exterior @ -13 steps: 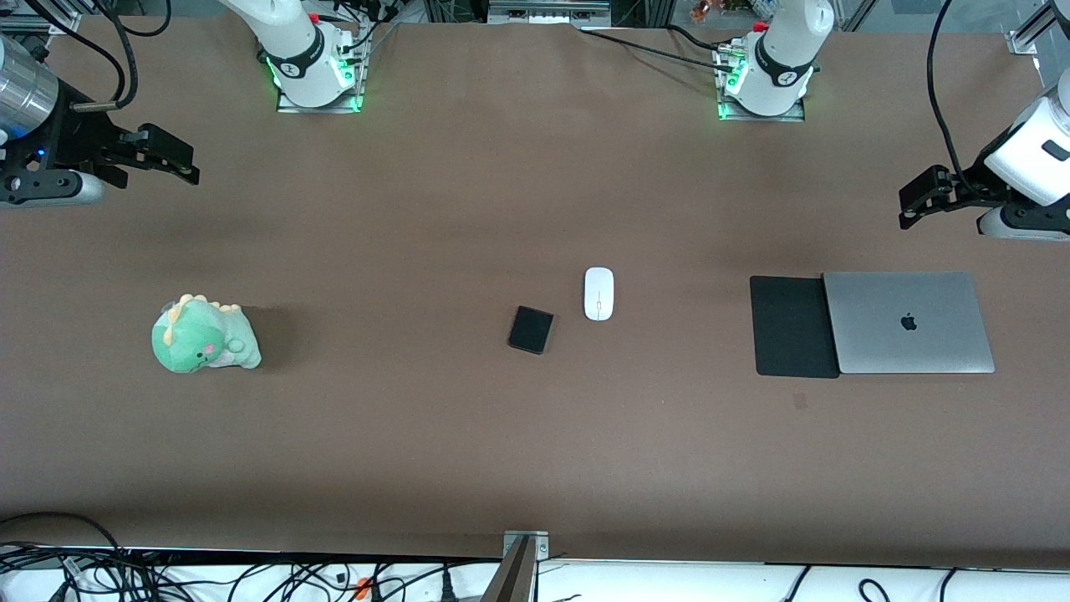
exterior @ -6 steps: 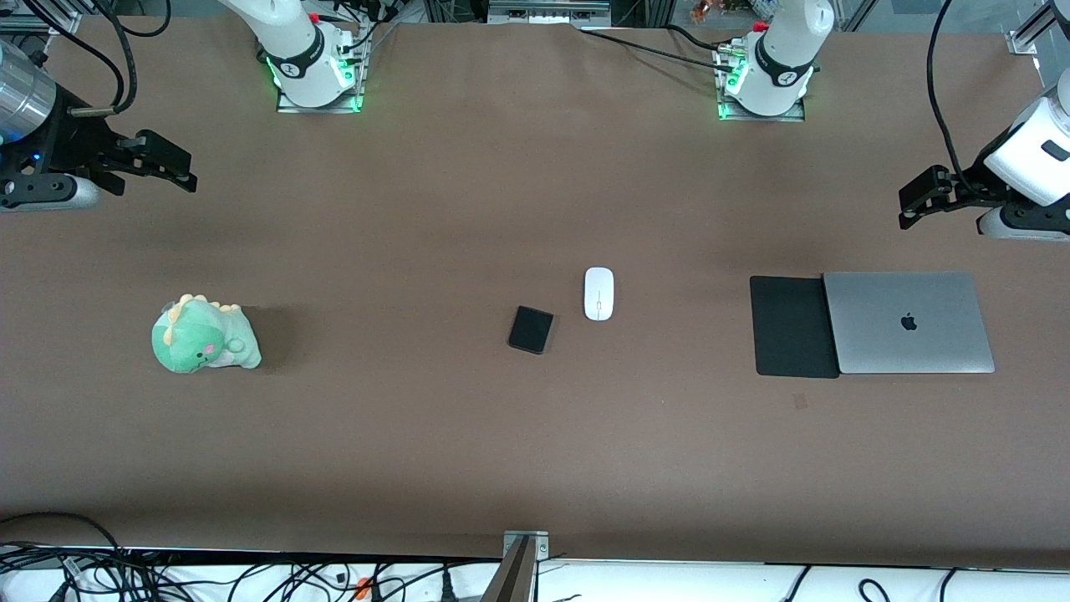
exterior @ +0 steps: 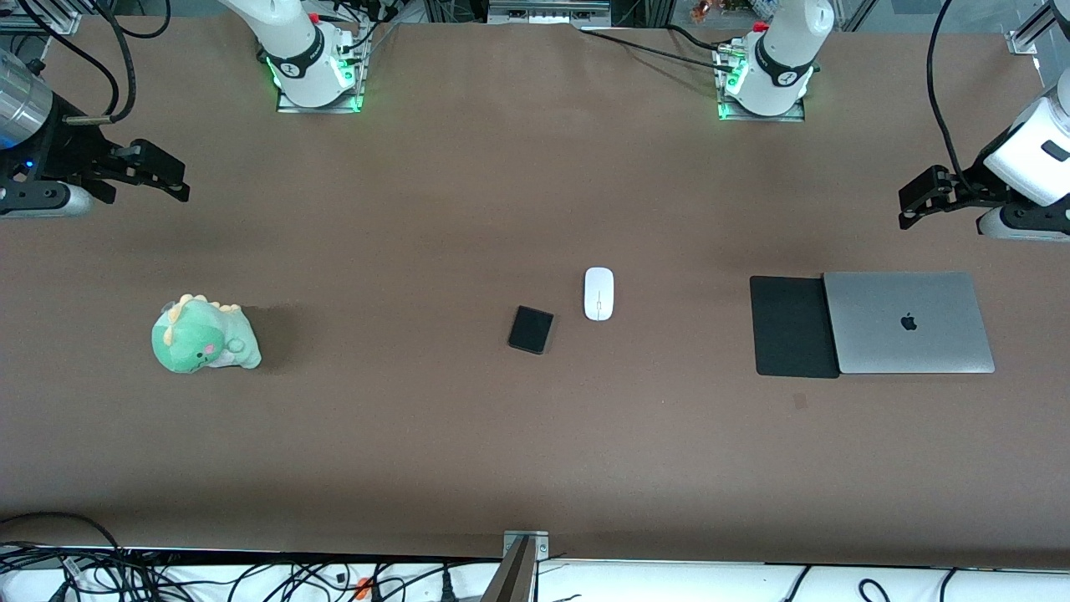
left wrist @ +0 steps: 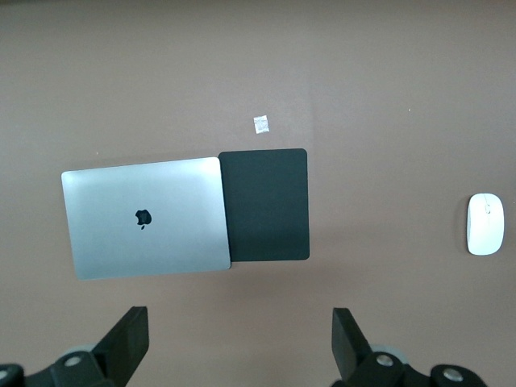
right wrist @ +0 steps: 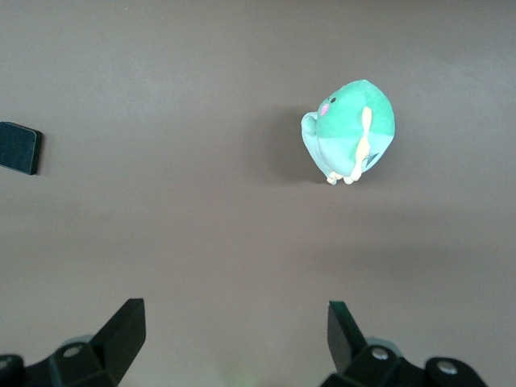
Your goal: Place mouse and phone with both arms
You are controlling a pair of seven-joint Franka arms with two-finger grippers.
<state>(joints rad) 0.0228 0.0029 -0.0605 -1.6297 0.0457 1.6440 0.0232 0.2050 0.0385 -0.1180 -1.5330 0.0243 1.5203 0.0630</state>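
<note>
Both grippers hang wide open and empty: right gripper (exterior: 163, 171) up over bare table, phone (exterior: 531, 329) well off toward mid-table; left gripper (exterior: 919, 196) above the laptop (exterior: 909, 322), mouse (exterior: 598, 293) well apart. Best drop squarely, jaws straddling each narrow width.

R gripper (exterior: 167, 176) has shifted over the last sec: it sits a bit lower in front view and closer to the edge at the R arm's end of the table (exterior: 468, 209), w/ more of the wrist cut off by the frame. It's up in the air over bare tabletop, fingers (right wrist: 121, 326) spread wide in R wrist view. Cable loop above the wrist has swung slightly too.
</note>
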